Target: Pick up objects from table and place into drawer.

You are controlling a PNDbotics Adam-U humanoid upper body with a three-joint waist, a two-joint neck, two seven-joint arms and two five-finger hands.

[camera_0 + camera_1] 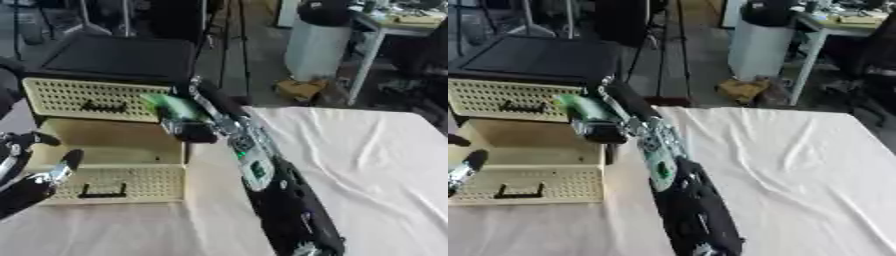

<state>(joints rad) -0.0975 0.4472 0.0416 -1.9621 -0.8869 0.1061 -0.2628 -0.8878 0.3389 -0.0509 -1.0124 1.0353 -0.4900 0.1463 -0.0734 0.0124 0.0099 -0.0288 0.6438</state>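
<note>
A cream drawer unit stands at the left on the table. Its lower drawer (105,142) is pulled out and looks empty inside. The perforated front (122,184) of that drawer faces me. My right arm reaches up the middle of the view. My right hand (194,128) is shut on a green object (178,106), which it holds over the open drawer's right rear corner. My left hand (28,187) shows at the lower left, by the left end of the drawer front.
Above the open drawer sits a closed perforated drawer front (87,97) under a black top (118,55). A white cloth (367,165) covers the table to the right. Beyond the table stand a white cylinder (313,47), a brown object on the floor (302,89) and a bench.
</note>
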